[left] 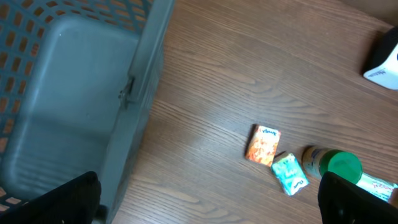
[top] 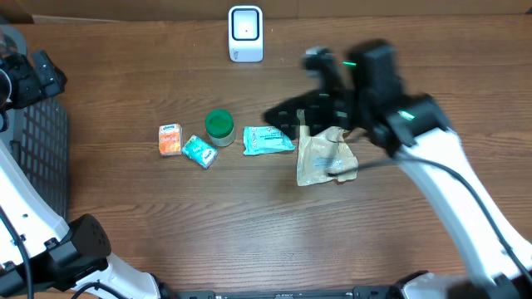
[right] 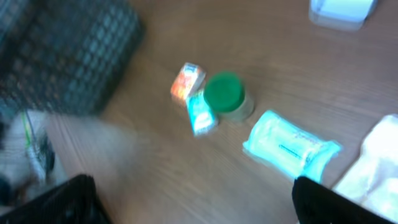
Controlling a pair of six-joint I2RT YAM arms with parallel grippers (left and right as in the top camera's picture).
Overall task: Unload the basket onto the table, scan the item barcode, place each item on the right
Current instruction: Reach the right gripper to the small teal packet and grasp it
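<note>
Scanner (top: 245,33): white unit, standing upright at the far centre of the tabletop (top: 249,224), nothing touching it.

Items are lying in a row across the middle of the tabletop. From left to right: an orange carton (top: 169,139), a small teal packet (top: 199,151) just beside it, a green-lidded jar (top: 219,127) touching or nearly touching that packet, a pale teal pouch (top: 268,139), and a tan packet (top: 326,156) at the right end. All five are resting on the wood; none is being held.

Right gripper (right: 189,186): fingers are standing spread wide, gripping nothing. In the overhead view it is hanging over the far edge of the tan packet and the right end of the pale teal pouch, and it is appearing blurred.

Left gripper (left: 208,193): fingers are likewise spread wide and empty. It is hovering at the far left, over the rim of a grey mesh basket (left: 62,93), well apart from the row of items.
</note>
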